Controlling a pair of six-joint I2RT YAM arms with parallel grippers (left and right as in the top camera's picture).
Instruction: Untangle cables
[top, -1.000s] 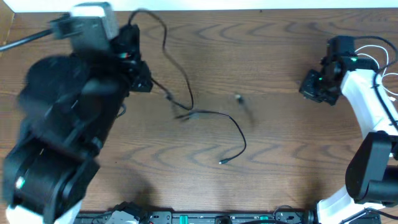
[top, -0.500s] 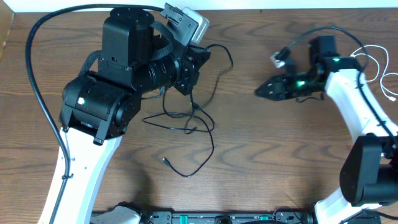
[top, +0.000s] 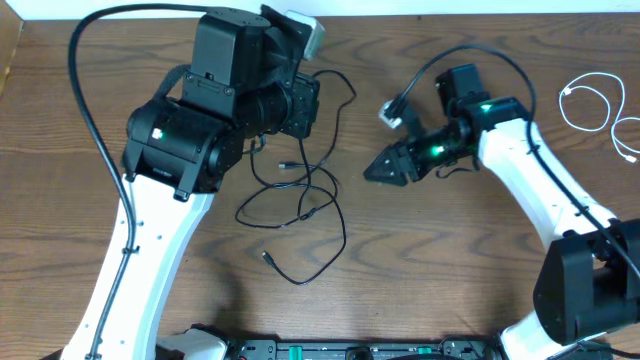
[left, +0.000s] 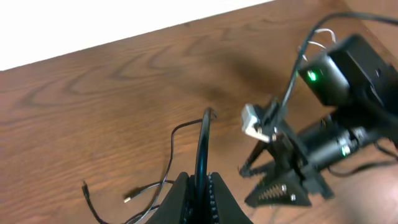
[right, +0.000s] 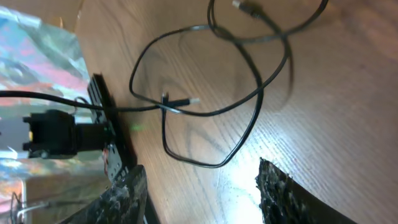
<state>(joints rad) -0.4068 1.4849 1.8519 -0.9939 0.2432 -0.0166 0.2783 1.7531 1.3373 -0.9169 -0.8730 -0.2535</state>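
Observation:
Thin black cables (top: 305, 200) lie in loose crossing loops on the wooden table, left of centre, with a plug end (top: 266, 257) toward the front. My left gripper (left: 200, 190) is shut on one black cable (left: 203, 143), which hangs down from between its fingers. My right gripper (top: 378, 170) hovers just right of the loops with its jaws open and nothing between them. In the right wrist view the black loops (right: 239, 106) lie ahead of the open fingers (right: 283, 193). A white cable (top: 590, 100) lies apart at the far right.
The thick black cable (top: 85, 70) fixed to the left arm arcs over the back left of the table. A black rail (top: 330, 350) runs along the front edge between the arm bases. The table's back edge meets a white wall (left: 93, 25).
Both arms swung in toward the centre. The right gripper went from shut to open and came in beside the loops. The black cables were dragged into a new spread.

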